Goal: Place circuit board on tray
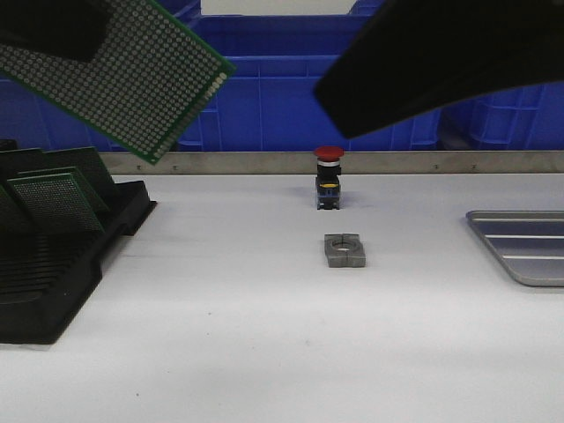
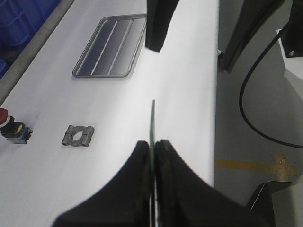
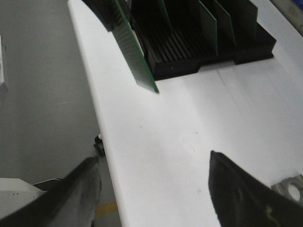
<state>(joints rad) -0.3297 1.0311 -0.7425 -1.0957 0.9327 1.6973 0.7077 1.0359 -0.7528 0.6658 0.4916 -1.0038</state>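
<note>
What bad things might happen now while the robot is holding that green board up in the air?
1. The left gripper pinches only the thin edge of the circuit board, so it might slip and fall onto the table.
2. The tray lies far on the other side. On the way, the board might bump the red button switch or the grey metal clamp.
3. The open right gripper hangs nearby, so the arms might collide.

Low front view; two wrist views above table [image 1: 264,335].
</note>
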